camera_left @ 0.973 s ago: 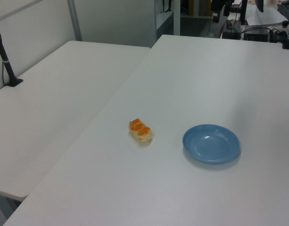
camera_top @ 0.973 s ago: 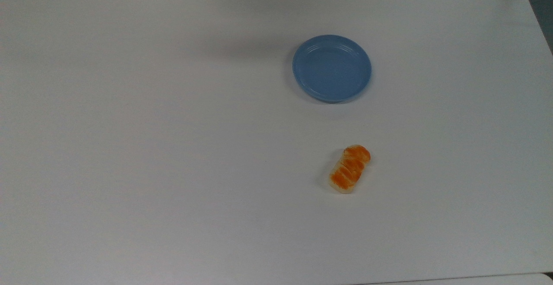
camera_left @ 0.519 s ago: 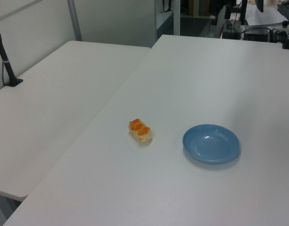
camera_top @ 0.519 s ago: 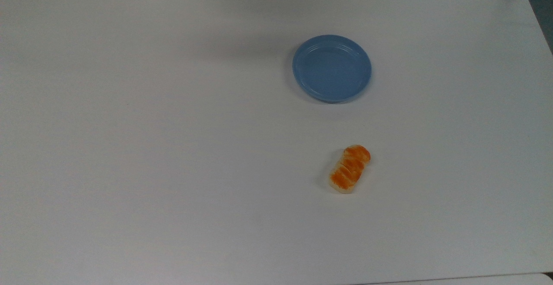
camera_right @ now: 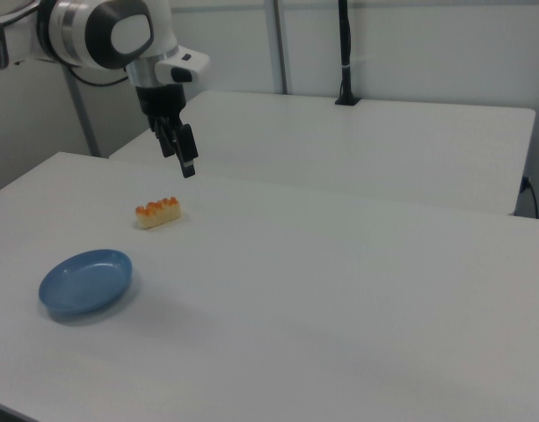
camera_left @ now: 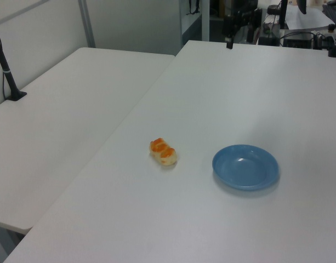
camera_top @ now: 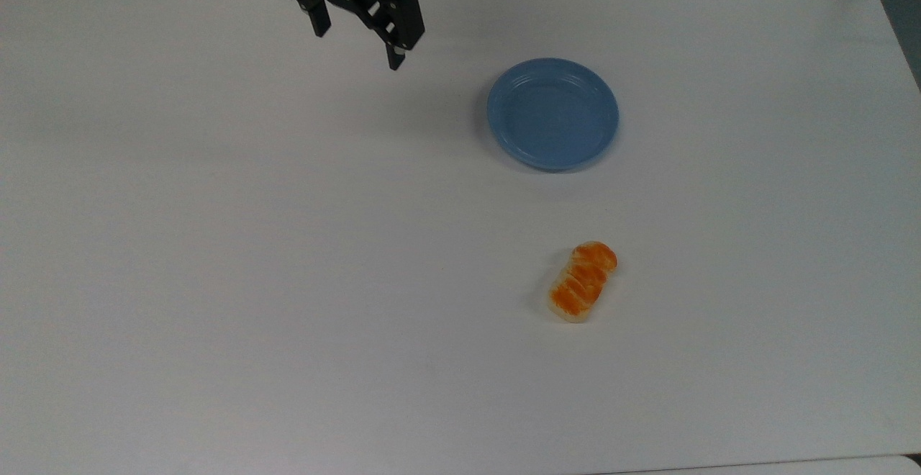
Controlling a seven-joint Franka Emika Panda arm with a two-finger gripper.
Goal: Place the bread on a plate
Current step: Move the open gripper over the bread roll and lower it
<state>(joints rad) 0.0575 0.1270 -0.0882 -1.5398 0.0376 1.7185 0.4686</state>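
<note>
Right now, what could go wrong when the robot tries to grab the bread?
The bread is small and lies at a slant on the table, so the open pincer, high and far off, may close askew and push it away. The plate is shallow, so a drop near its rim could let the bread roll off.

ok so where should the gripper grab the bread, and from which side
Across the middle of the bread, from straight above. It lies flat and alone on the table, well apart from the plate, so the open gripper can span its narrow width, fingers on the pale long sides.
</note>
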